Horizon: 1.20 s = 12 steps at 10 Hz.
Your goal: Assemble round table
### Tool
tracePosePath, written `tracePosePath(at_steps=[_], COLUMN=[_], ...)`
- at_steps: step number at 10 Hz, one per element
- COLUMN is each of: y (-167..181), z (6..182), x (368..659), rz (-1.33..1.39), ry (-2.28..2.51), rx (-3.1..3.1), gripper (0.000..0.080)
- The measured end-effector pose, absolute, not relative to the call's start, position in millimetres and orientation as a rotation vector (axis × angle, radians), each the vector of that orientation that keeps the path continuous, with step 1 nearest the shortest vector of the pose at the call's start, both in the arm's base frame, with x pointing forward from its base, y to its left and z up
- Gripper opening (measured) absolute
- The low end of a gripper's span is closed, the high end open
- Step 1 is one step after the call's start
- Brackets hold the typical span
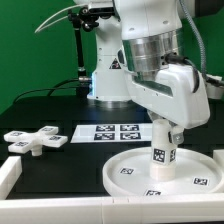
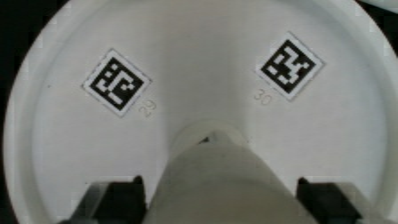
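Note:
The large round disc (image 1: 122, 172) lies flat on the black table at the front right, with tags on its face; it fills the wrist view (image 2: 71, 110). The short thick leg (image 1: 160, 152) stands upright on the disc's middle, a tag on its side. My gripper (image 1: 163, 128) reaches down from above and is shut on the leg's top. In the wrist view the leg (image 2: 228, 170) sits between the two dark fingers (image 2: 118, 200), which press on both its sides. The four-armed cross base (image 1: 35, 140) lies loose on the exterior view's left.
The marker board (image 1: 115, 131) lies flat behind the disc. A white raised border (image 1: 10, 176) runs along the table's front left. A black stand (image 1: 80, 50) and the arm's base (image 1: 108, 78) stand at the back.

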<state>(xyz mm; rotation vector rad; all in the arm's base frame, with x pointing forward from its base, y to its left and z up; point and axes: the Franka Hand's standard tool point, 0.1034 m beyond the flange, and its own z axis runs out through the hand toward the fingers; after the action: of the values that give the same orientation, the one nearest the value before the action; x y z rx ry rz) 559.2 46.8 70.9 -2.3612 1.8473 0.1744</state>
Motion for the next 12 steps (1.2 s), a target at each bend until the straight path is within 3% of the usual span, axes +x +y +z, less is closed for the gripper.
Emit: tracePosePath(at_steps=[3, 4, 5, 12], y=[47.8, 47.9, 49.5, 50.3], z=[71.0, 71.2, 71.8, 73.2], x=[559.3, 559.6, 560.3, 560.3], rz=[0.181, 0.176, 0.171, 0.107], ry=[1.877, 1.826, 1.792, 1.075], rx=[-2.332, -2.371, -2.394, -2.789], gripper=[0.0409, 0.0580, 0.0628, 0.0648])
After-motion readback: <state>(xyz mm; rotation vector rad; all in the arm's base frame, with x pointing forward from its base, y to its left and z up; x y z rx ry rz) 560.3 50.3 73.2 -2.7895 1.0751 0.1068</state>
